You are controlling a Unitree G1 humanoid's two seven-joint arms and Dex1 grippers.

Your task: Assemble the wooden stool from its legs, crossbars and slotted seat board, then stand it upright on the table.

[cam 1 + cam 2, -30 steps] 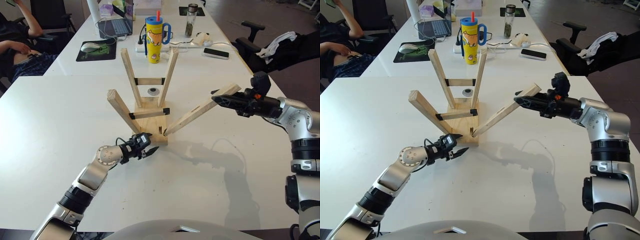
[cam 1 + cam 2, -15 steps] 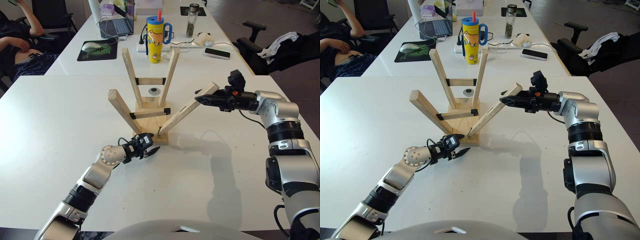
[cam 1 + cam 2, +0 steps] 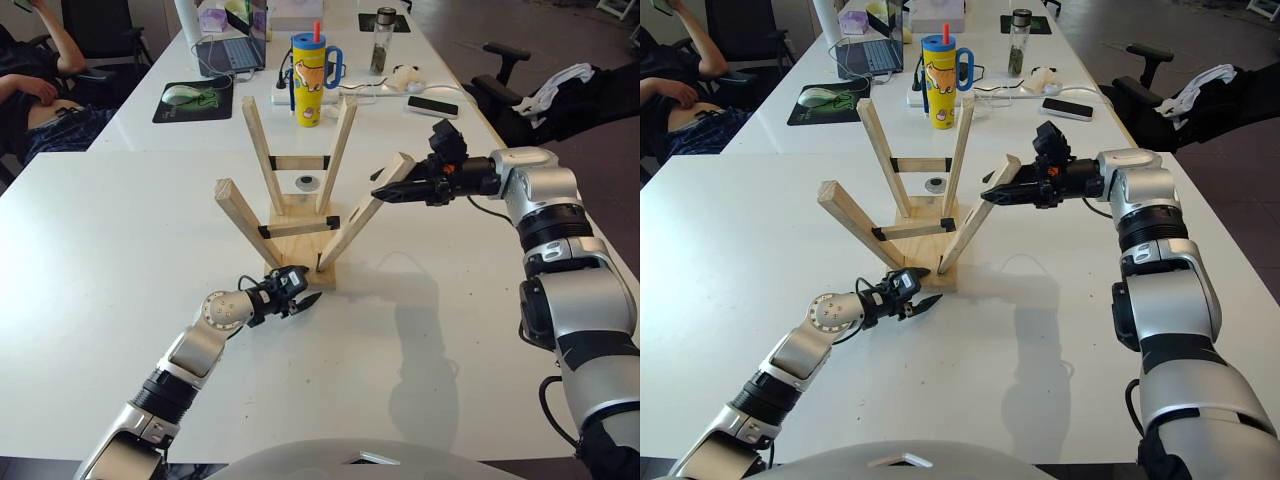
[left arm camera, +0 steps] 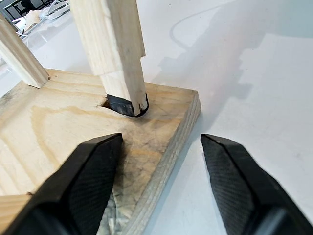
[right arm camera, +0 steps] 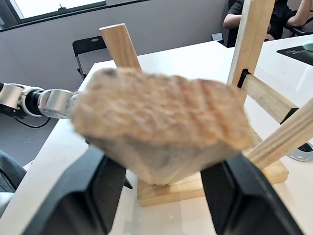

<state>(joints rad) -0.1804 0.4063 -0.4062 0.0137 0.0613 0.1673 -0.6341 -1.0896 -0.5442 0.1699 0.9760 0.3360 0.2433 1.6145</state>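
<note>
The stool (image 3: pixel 295 215) lies upside down in the middle of the white table (image 3: pixel 120 260), its seat board (image 3: pixel 305 252) flat on the surface and three pale wood legs splayed upward, joined by short crossbars (image 3: pixel 300 162) with black-wrapped ends. The fourth leg (image 3: pixel 362 222) leans out steeply from the board's near corner; its black-wrapped foot sits in the slot there, and the right gripper (image 3: pixel 392 185) is clamped across its free top end. The left gripper (image 3: pixel 303 297) rests low at that same corner with its fingers spread, one over the board and one over the table, closed on nothing. The parts look like light, rigid softwood with square sections and rough sawn end grain, so they should grip well without slipping, while the plywood board looks thin and easy to shift. A hold at the leg's far end gives leverage, but the slot joint could bind or chip if twisted, so bracing the board's edge seems wise.
</note>
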